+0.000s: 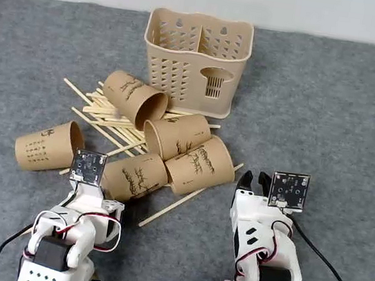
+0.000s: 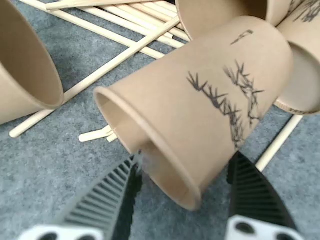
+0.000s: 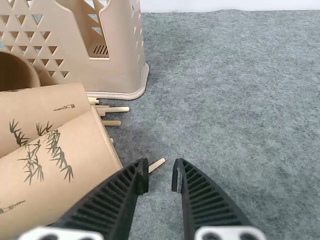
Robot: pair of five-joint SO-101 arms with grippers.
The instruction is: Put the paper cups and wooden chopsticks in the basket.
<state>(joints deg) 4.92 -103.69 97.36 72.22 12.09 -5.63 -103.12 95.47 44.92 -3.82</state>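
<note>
1. Paper cups [image 1: 176, 136], five of them, all lay on their sides on the grey tabletop [image 1: 330, 119]. They were tangled up with the wooden chopsticks [image 1: 110, 117] right in front of the basket [image 1: 194, 65], and nothing was inside it yet.
2. The closest cup [image 2: 200, 100] sat right at the left hand [image 2: 185, 167], open mouth facing the hand. Its long axis ran slantwise away from the hand, with the base butting into the rest of the pile.
3. Left hand was spread wide, one finger on each side of that cup's rim. I couldn't tell if either finger touched it. The rim looked round and unsquashed though, so my guess is it wasn't clamped.
4. Right hand [image 3: 160, 175] sat low over bare tabletop just beside the rightmost cup [image 3: 50, 170]. Its fingers were close together with a narrow gap and held nothing. A chopstick tip [image 3: 156, 165] poked out just ahead of it.
5. Left arm was clearly the better placed one, imo. The next move hinged on that mouth-toward-hand alignment: squeeze across the rim, lift, then carry it over the pile, since the basket stood on the far side of the pile from both arms.
</note>
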